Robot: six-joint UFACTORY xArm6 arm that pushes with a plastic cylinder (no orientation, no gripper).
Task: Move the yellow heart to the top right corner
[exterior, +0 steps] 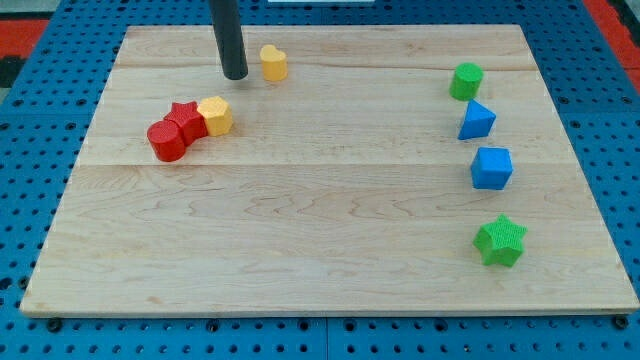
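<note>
Nearest item: green star-shaped block, low at the view's right, well apart from my tip.

Blue cube block: just above the green star, far to the right of my tip.

Blue triangular block: above the cube, same right-hand column.

Green rounded block, exact shape unclear: top of that column, roughly level with my tip but far to its right.

Red cylinder block, red star-shaped block and yellow hexagonal block: a touching row, below my tip and slightly to its left.

Yellow heart-shaped block: just to the right of my tip, near but not touching, in the upper left part of the pale wooden board, well apart from the top right corner.

My tip: lower end of the straight dark rod, resting on the board; no jaws to open or close, nothing held.

Blue perforated table: surrounds the board.
</note>
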